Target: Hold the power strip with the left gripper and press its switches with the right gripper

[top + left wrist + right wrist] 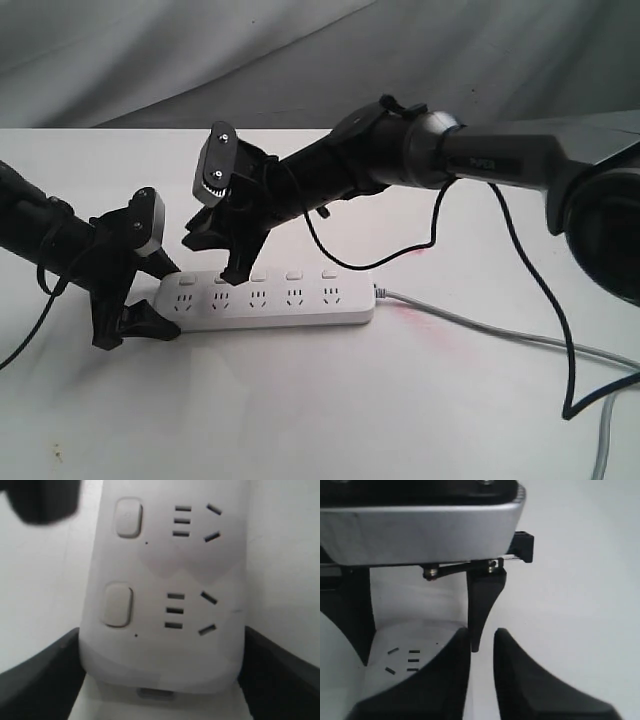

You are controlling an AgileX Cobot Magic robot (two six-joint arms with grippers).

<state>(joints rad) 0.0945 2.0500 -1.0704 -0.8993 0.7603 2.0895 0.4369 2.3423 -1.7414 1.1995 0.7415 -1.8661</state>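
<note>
Since the power strip is lying flat on the tabletop with its rounded end clamped across its width by the jaws of the left gripper, the holding half looks sorted, tbh. That clamp should just be kept firm, because the switches run along one long edge of the strip and an off-centre push could rock or slide it

The right gripper is seen angled down over the strip's switch row, tip somewhere around the second and third buttons from the held end; whether a button is actually touched can't be told. Its jaws are parted by a narrow gap with nothing between them. For a clean press they'd be better brought together into one blunt tip, so the button isn't straddled or caught in the gap. The tip should be centred on one button and pushed straight down, not dragged sideways. Worth noting: the thin black cable drooping behind the strip's cable end should be kept off the other buttons
</note>
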